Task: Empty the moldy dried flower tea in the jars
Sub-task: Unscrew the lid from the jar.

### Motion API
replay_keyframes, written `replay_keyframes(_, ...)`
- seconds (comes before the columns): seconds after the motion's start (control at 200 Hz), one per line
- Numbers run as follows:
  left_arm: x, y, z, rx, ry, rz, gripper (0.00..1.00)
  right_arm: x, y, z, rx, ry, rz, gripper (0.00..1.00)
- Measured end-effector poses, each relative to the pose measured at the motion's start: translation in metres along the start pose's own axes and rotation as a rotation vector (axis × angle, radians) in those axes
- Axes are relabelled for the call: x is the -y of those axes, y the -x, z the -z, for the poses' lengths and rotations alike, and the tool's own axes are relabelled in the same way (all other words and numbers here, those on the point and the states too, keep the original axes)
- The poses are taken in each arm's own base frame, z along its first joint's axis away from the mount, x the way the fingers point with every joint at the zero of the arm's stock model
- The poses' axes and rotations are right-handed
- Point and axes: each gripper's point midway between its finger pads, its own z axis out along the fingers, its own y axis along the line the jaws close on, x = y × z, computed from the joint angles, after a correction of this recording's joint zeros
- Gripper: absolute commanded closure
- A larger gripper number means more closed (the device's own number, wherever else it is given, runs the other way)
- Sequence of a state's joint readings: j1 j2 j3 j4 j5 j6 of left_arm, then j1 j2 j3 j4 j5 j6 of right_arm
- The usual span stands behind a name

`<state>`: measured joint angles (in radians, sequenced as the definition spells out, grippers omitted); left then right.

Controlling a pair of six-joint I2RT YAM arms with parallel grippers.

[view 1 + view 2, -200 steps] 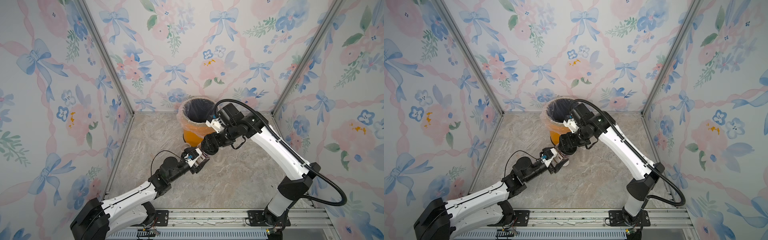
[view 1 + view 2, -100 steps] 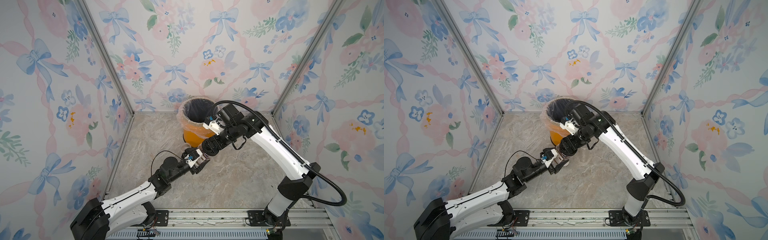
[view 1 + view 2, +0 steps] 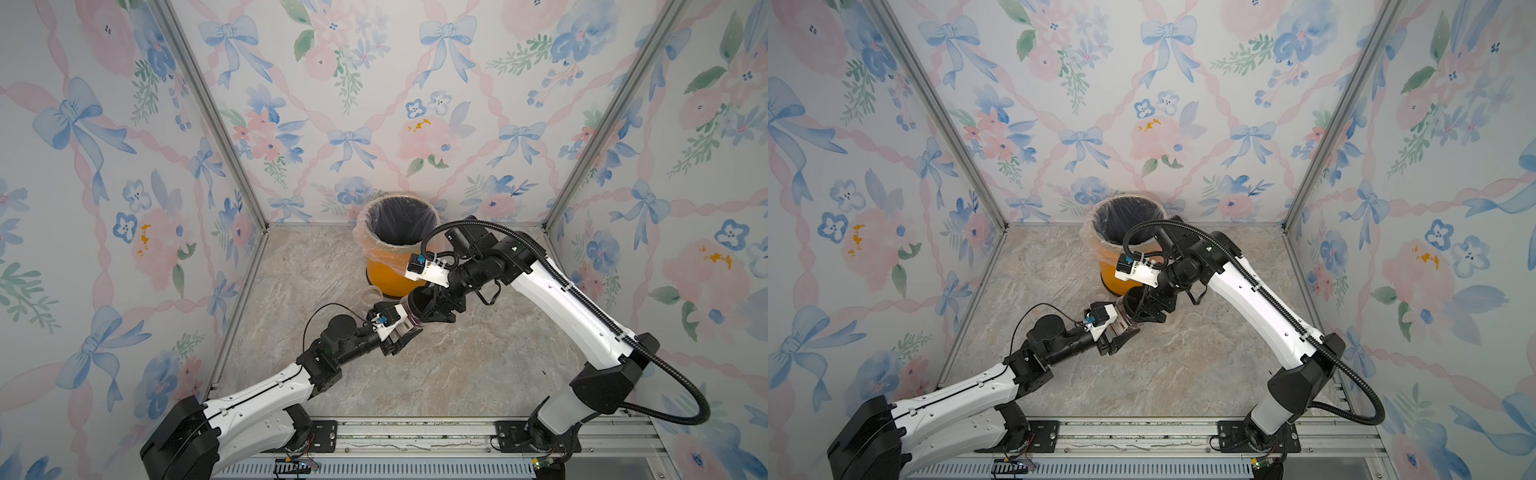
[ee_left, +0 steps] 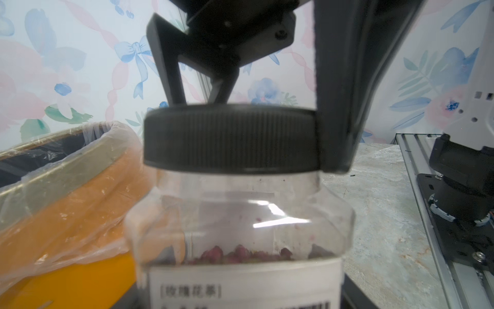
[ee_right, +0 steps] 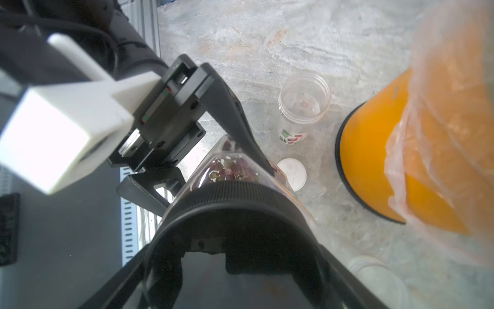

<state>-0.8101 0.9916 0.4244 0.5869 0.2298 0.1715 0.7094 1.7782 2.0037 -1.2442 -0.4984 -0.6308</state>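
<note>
A squarish clear jar [image 4: 240, 211] with a white label and a black lid [image 4: 230, 139] is held off the table in front of the bin. My left gripper [image 3: 401, 336] is shut on its body; one of its fingers [image 5: 235, 117] lies along the jar wall. My right gripper [image 3: 424, 305] comes from above and is shut on the black lid [image 5: 235, 214]. Reddish dried flower tea [image 4: 240, 252] lies low inside the jar. In both top views the jar [image 3: 1125, 324] shows between the two grippers. A round clear jar [image 5: 304, 99] stands open on the table, its white lid [image 5: 292, 174] beside it.
The orange bin [image 3: 399, 249] with a plastic liner stands at the back wall, just behind the held jar. A translucent lid or jar [image 5: 374, 278] sits on the table near the bin's base. Floral walls close in the marble table on three sides.
My right gripper has come down onto the black lid and closed its fingers on it. The left arm holds the jar in the same place.
</note>
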Motion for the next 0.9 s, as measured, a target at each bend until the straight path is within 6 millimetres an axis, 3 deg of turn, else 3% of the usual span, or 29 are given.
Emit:
replay_keyframes(0.32, 0.005, 0.003, 0.000, 0.014, -0.031, -0.003, 0.55, -0.007, -0.001, 0.004, 0.024, 0.032, 0.327, 0.38)
replay_keyframes(0.9, 0.008, 0.015, -0.002, 0.059, -0.056, -0.013, 0.55, -0.009, 0.002, 0.022, 0.162, 0.041, 0.426, 0.39)
